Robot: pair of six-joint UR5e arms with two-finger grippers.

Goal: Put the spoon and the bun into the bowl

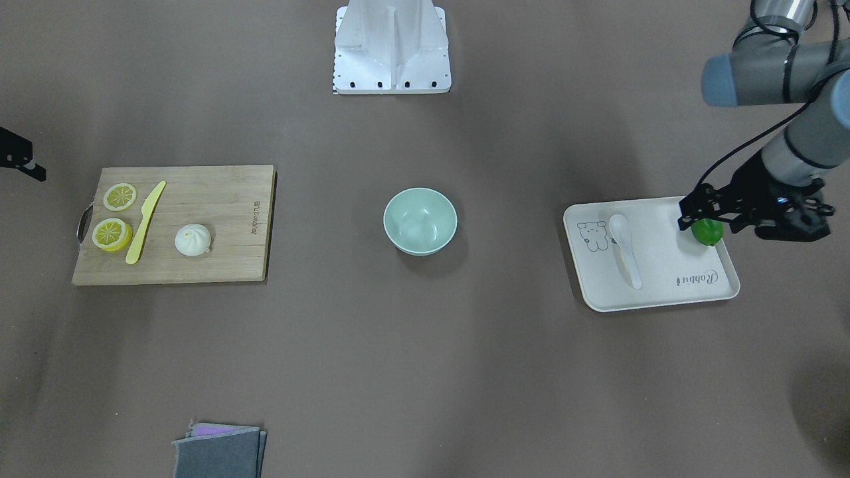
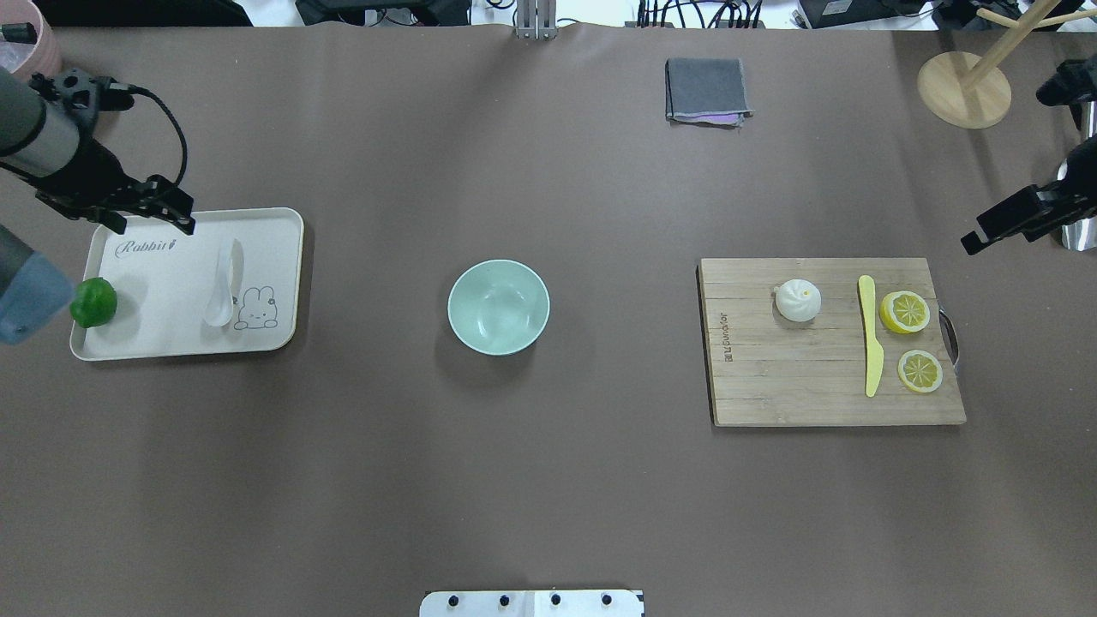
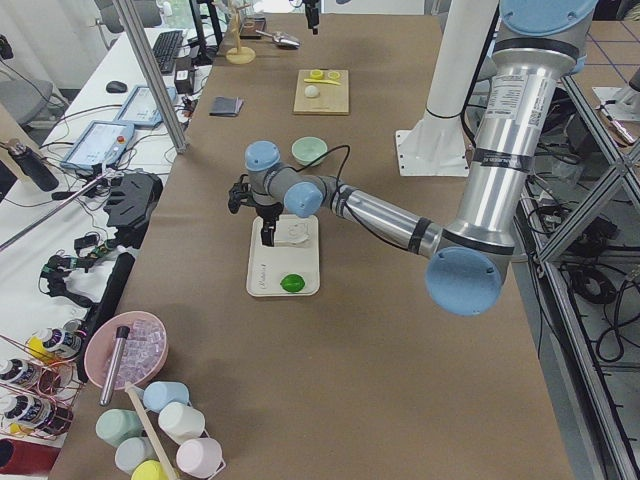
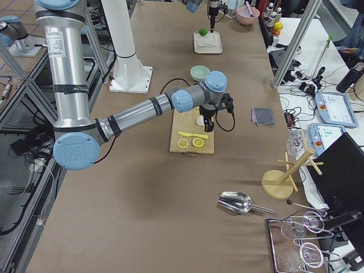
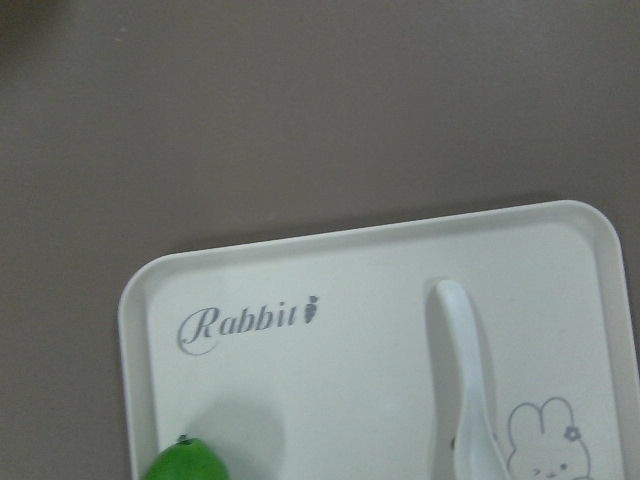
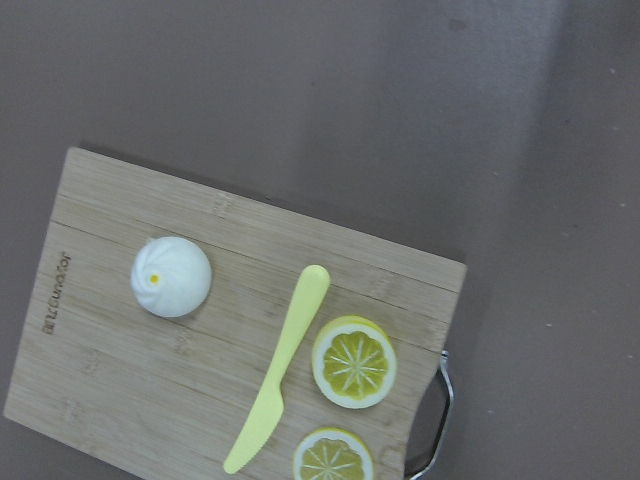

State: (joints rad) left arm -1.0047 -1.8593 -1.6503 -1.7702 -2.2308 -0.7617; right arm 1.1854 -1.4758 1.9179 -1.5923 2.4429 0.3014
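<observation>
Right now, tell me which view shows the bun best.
The right wrist view: the bun is large and unblocked, its swirled top clear. Overhead and front views show it whole but smaller. Both side views show only a tiny white blob, and the left wrist view misses it.

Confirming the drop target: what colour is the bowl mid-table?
The bowl is plain pale mint green; the overhead exterior view shows it best.

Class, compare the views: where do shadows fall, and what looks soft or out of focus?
Front-facing view: the bowl throws a soft shadow toward lower right. Overhead view: the left arm's blue joint at the edge is blurred. Left wrist view: soft overall; the lime shadows the tray.
</observation>
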